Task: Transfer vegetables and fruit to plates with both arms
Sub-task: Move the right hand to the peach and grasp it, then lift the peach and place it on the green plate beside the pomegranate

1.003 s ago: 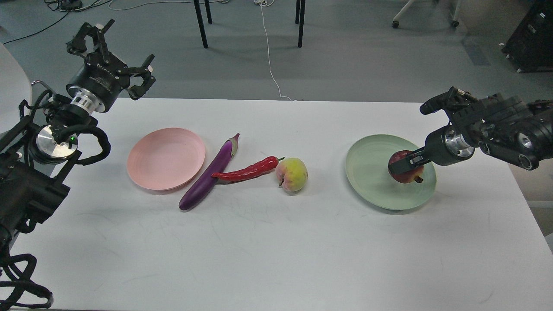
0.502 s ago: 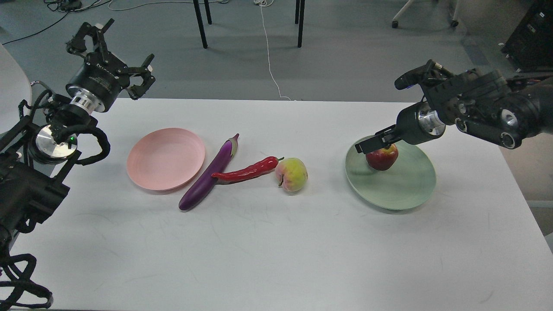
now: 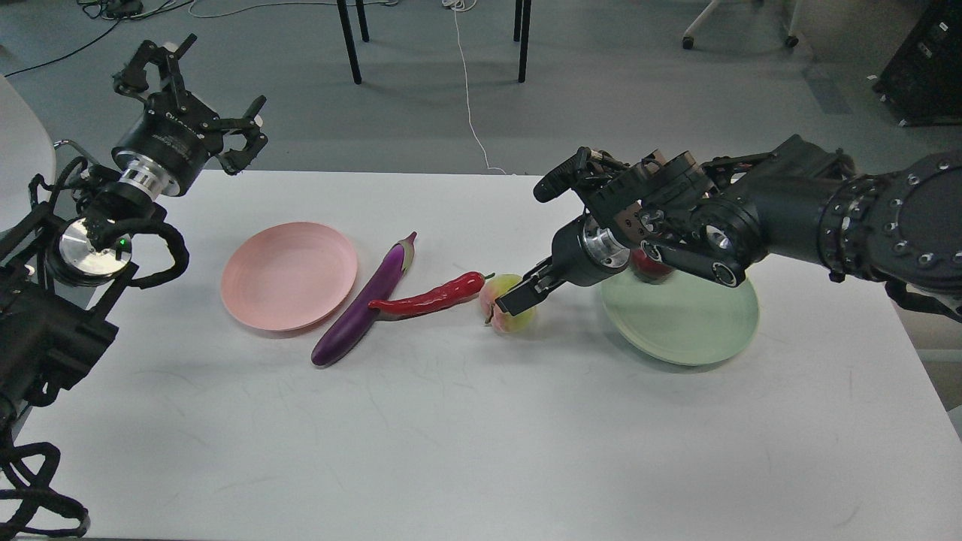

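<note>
My right gripper (image 3: 523, 249) is open. Its lower finger (image 3: 518, 297) hangs right over the yellow-green peach (image 3: 517, 321) on the white table. The dark red pomegranate (image 3: 651, 269) lies on the pale green plate (image 3: 691, 319), mostly hidden behind my right wrist. The red chili (image 3: 430, 300) lies left of the peach with its tip on the purple eggplant (image 3: 367, 303). The pale pink plate (image 3: 289, 275) is bare. My left gripper (image 3: 214, 84) is open and empty, raised past the table's far left corner.
The white table (image 3: 466, 443) has its far edge just behind the plates. Black chair legs (image 3: 349, 41) and a white cable (image 3: 470, 98) are on the floor beyond. A black case (image 3: 928, 64) stands far right.
My right gripper let go of the pomegranate on the green plate and swung left to the peach. My left arm barely moved.
</note>
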`<action>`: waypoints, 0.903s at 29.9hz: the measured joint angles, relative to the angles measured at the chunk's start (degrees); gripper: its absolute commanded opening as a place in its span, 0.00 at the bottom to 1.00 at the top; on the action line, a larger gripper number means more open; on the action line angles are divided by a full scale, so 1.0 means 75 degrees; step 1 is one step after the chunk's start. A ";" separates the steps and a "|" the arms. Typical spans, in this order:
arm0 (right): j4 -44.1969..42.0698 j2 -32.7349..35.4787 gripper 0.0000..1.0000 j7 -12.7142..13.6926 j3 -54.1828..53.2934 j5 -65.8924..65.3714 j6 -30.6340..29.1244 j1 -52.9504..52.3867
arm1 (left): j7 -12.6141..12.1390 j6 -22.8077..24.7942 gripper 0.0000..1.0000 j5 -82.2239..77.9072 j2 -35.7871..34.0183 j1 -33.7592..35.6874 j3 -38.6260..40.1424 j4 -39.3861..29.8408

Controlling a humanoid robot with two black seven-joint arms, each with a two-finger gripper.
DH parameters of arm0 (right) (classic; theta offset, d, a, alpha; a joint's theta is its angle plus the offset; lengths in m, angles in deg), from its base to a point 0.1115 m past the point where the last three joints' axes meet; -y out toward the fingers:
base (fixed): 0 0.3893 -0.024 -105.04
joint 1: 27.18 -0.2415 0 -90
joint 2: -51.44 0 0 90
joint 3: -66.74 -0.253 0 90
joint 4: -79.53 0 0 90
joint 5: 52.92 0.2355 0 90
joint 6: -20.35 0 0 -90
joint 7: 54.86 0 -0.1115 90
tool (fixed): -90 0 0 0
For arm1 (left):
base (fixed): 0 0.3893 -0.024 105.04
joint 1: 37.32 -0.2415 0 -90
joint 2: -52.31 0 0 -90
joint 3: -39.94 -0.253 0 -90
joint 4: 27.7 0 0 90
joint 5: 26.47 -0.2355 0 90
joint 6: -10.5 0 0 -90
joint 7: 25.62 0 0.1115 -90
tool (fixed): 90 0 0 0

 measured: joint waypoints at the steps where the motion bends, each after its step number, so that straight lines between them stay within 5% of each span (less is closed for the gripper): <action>1: -0.0040 -0.0021 0.97 0.0000 0.0009 0.0074 0.0000 0.0030 | 0.0000 -0.0004 0.99 0.0000 0.0001 0.0002 0.0000 0.0000; 27: -0.0798 -0.0046 0.95 -0.0030 -0.0089 0.0400 0.0039 0.0913 | 0.0001 0.0025 0.99 -0.0003 -0.0251 -0.0071 -0.0002 -0.0001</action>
